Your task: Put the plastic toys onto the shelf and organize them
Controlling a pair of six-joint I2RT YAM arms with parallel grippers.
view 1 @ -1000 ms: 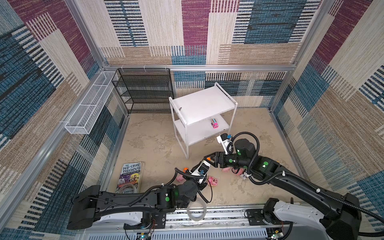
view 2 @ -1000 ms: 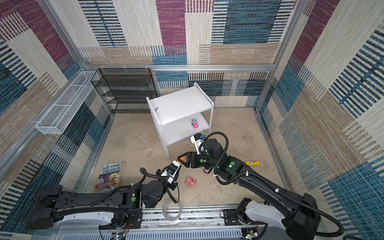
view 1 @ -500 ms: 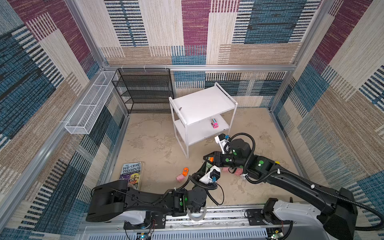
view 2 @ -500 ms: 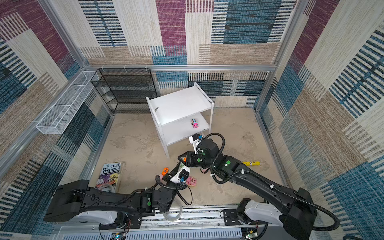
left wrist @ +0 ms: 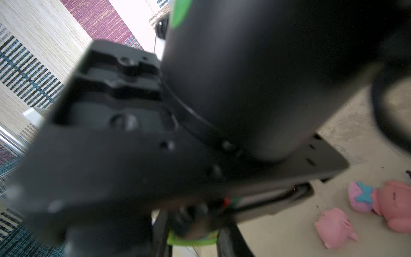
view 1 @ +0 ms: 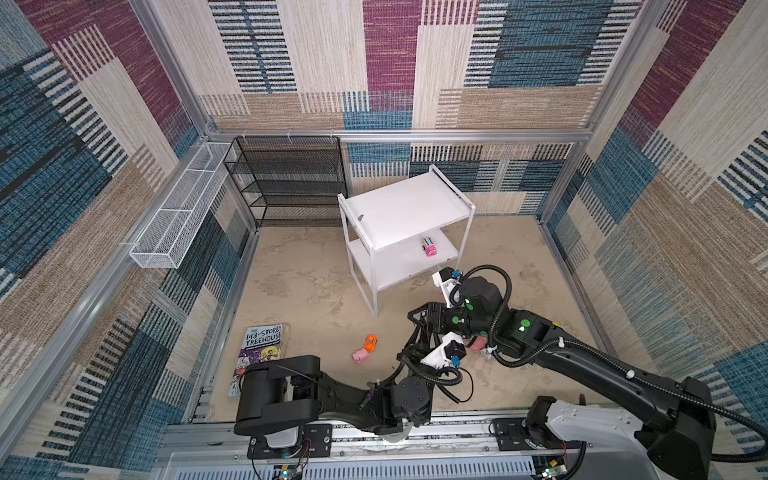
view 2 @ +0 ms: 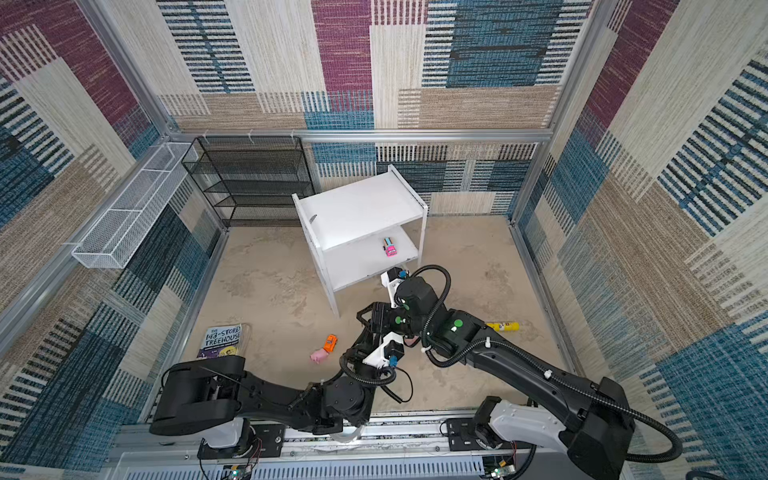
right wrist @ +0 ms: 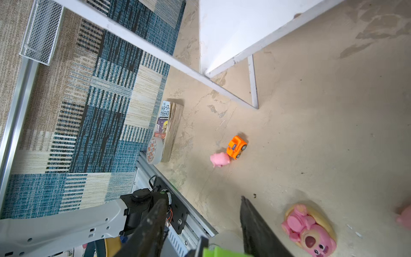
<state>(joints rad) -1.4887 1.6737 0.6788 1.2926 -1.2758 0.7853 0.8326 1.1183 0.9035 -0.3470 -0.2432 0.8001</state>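
The left hand (left wrist: 192,229) is closed on a lime-green plastic toy (left wrist: 191,241), of which only a glossy curved edge is seen between the two dark fingers; the rest is hidden by the black casing of the right arm (left wrist: 255,77), close under which the left hand is raised. The right hand (right wrist: 203,200) is held just over it with its jaws standing apart and nothing clamped; bare bench (right wrist: 211,213) is seen through the gap, and the green toy is glimpsed at the base of that gap, close to one finger and clear of the other. A small boxy orange plastic car (right wrist: 236,147) and a rounded, smooth pink plastic pig (right wrist: 219,159) are found touching each other on the mottled sandy bench, a little ahead of the right hand's fingertips; a pink plastic bear figure (right wrist: 309,231) on a pale yellow backing is laid face up just beside the outer face of one right-hand finger, and a second pink pig (left wrist: 333,227) is seen on the bench off to one side of the left hand. The white two-tier shelf (view 1: 407,203), of flat matte boards on thin metal legs, is stood beyond the right hand, its nearest leg near the fingertips; a pink multicoloured toy car (view 1: 429,247) is set on its lower board, past the right wrist.
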